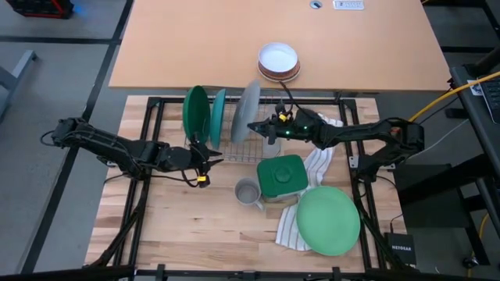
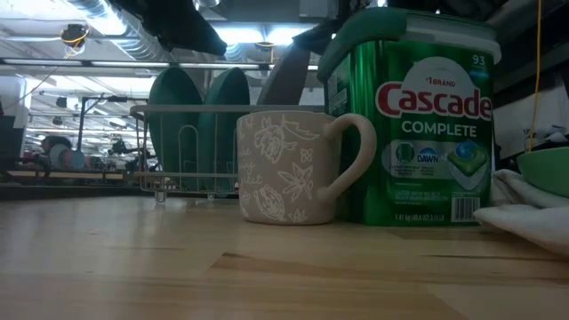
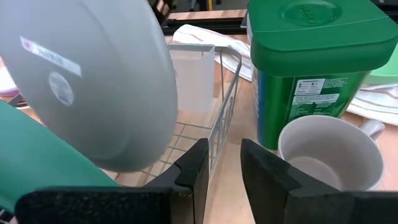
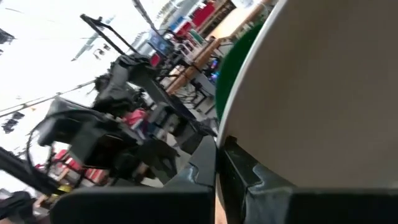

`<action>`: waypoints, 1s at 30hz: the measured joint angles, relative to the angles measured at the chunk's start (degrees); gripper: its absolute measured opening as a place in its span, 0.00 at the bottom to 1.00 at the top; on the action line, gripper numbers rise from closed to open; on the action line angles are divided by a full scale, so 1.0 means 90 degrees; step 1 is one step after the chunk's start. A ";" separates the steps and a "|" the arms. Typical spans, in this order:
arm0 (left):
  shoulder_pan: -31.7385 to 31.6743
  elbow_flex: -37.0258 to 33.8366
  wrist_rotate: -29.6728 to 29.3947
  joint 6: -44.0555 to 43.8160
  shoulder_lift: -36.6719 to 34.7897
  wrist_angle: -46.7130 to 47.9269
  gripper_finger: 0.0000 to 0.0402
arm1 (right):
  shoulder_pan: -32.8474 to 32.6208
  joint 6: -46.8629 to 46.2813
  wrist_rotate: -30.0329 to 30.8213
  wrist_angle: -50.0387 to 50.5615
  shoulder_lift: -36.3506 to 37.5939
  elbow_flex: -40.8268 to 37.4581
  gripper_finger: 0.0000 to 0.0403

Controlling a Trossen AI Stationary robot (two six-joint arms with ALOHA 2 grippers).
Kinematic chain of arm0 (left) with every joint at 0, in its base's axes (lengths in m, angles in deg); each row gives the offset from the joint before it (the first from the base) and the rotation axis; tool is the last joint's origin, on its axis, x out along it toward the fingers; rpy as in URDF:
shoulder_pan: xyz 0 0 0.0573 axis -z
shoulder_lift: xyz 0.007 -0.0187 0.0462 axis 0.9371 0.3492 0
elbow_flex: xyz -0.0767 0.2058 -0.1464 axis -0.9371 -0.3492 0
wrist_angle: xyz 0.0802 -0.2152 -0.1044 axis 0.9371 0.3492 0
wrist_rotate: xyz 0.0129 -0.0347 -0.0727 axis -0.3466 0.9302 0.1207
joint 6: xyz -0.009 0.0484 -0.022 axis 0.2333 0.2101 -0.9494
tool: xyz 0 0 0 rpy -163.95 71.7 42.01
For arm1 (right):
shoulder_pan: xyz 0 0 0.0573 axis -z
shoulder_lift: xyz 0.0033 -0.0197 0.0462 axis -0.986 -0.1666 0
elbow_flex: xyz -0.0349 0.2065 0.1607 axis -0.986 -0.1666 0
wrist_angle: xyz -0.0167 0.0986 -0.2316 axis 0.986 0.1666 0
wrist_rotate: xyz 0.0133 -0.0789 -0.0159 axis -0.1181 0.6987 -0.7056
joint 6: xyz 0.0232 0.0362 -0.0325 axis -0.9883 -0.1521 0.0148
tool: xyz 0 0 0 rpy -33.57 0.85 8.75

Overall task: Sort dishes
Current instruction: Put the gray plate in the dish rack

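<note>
Three plates stand on edge in the wire dish rack [image 1: 234, 148]: a dark green plate [image 1: 194, 109], a teal plate [image 1: 218, 113] and a grey plate [image 1: 248, 108]. My right gripper [image 1: 262, 127] reaches in from the table's right and is shut on the grey plate [image 4: 323, 81]. My left gripper [image 1: 216, 158] is at the rack's near side, its fingers a little apart well above the rack's rim wire [image 3: 222, 127]. A light green plate [image 1: 328, 220] lies flat on a striped towel [image 1: 291, 226] at the near right. My left gripper [image 3: 225, 168] has nothing in the gap between its fingers. My right gripper [image 4: 217, 165] pinches the grey plate's rim [image 4: 233, 134] between its two fingers, coming level from the table's right. The plate stands tilted on edge inside the rack, next to the teal plate.
A grey mug [image 1: 248, 192] and a green detergent tub [image 1: 281, 175] stand just near of the rack, between it and the light green plate. A white bowl with a brown rim [image 1: 279, 61] sits on the far tabletop. Bare wood lies at the near left.
</note>
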 joint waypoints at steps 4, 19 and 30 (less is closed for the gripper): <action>0.0000 0.0000 0.0000 -0.0002 0.0000 0.0001 0.21 | -0.0180 0.0001 0.0229 -0.0004 -0.0212 -0.0002 0.01; 0.0000 0.0000 0.0000 0.0015 0.0000 0.0000 0.21 | -0.0227 0.0030 0.0589 0.0475 -0.0289 0.0000 0.01; 0.0000 0.0000 0.0000 0.0015 0.0000 0.0002 0.21 | -0.0227 0.0212 0.0727 0.0511 -0.0289 0.0000 0.01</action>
